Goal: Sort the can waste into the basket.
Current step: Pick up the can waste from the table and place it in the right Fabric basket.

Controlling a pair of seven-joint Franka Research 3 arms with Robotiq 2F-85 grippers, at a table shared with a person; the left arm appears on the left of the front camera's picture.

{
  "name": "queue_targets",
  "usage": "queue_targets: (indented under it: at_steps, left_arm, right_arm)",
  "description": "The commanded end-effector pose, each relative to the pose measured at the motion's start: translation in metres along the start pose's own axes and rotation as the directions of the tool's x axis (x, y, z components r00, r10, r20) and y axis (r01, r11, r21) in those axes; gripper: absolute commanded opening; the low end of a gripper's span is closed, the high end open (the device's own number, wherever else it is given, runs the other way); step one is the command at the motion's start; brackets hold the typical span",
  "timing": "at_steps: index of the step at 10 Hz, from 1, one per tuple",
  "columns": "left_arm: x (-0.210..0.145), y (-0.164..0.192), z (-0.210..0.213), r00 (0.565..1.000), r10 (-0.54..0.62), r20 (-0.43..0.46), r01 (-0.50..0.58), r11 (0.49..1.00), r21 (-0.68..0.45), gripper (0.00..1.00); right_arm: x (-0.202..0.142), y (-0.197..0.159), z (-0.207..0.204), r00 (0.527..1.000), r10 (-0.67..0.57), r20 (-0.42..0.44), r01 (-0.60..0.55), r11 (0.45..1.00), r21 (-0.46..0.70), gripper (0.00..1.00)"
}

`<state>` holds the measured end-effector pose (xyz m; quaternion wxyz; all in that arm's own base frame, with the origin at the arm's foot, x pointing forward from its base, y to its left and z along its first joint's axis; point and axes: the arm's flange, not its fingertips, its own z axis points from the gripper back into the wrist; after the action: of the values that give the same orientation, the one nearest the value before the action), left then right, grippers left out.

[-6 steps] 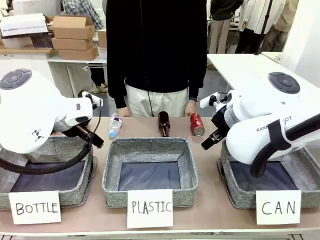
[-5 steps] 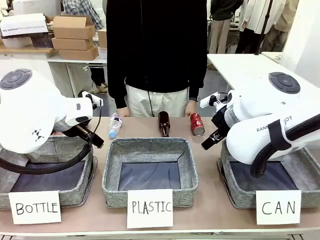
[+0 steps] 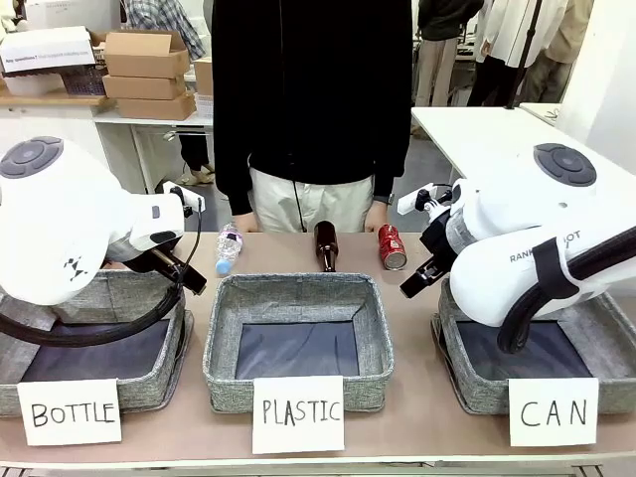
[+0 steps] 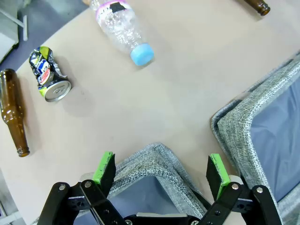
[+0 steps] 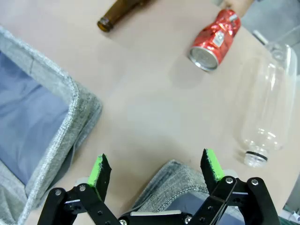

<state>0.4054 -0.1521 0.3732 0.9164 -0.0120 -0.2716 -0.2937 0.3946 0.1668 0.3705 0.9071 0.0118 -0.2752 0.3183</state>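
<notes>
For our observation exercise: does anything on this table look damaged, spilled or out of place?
Both cans are dented and lie on their sides: the dark can near a brown bottle, the red can beside a capless clear bottle. No spill shows on the table.

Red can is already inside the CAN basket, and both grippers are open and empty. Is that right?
Not quite. The red can is not inside the CAN basket. It lies on its side on the table, out past the basket, as the right wrist view shows. The rest stands: the left gripper and the right gripper are both open and empty.
</notes>
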Motion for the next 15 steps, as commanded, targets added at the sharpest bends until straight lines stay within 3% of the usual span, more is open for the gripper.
queue_targets:
  at_steps: [1,5,6,8,10,11,12,13,14,15]
  left_arm:
    - [0.000,0.000,0.000,1.000,-0.001,0.000,0.001,1.000,0.000,1.00]
    - [0.000,0.000,0.000,1.000,0.000,0.000,0.000,1.000,0.000,1.00]
    - [0.010,-0.004,0.023,0.996,0.001,0.090,-0.004,1.000,0.029,1.00]
    - [0.027,-0.011,0.087,0.986,0.092,0.137,-0.099,0.994,0.047,1.00]
    - [0.026,-0.027,0.160,0.987,0.145,0.073,-0.151,0.985,0.082,1.00]
    - [0.014,-0.047,0.187,0.986,0.159,-0.042,-0.156,0.985,0.070,1.00]
    - [0.000,-0.060,0.199,0.992,0.109,-0.061,-0.103,0.989,0.104,1.00]
    - [-0.015,-0.069,0.203,0.998,0.060,-0.032,-0.058,0.997,0.059,1.00]
    - [0.013,-0.043,0.184,0.992,0.124,0.002,-0.124,0.987,0.103,1.00]
    - [0.013,-0.043,0.184,0.992,0.124,0.002,-0.124,0.987,0.103,1.00]
  right_arm:
    - [0.000,0.000,0.000,1.000,0.000,0.000,0.000,1.000,0.000,1.00]
    - [0.000,0.000,0.000,1.000,0.000,0.000,0.000,1.000,0.000,1.00]
    - [0.000,0.000,0.000,1.000,0.000,0.000,0.000,1.000,0.000,1.00]
    - [-0.001,-0.004,0.044,0.998,-0.063,0.031,0.062,0.998,0.013,1.00]
    - [-0.021,-0.011,0.123,0.981,-0.188,0.055,0.186,0.982,0.035,1.00]
    - [-0.041,-0.008,0.162,0.971,-0.230,0.070,0.228,0.973,0.031,1.00]
    - [-0.063,-0.001,0.191,0.963,-0.235,0.135,0.231,0.972,0.042,1.00]
    - [-0.086,0.010,0.212,0.953,-0.205,0.223,0.207,0.978,0.011,1.00]
    - [0.013,-0.025,0.155,0.976,-0.198,0.091,0.196,0.980,0.027,1.00]
    - [0.013,-0.025,0.155,0.976,-0.198,0.091,0.196,0.980,0.027,1.00]
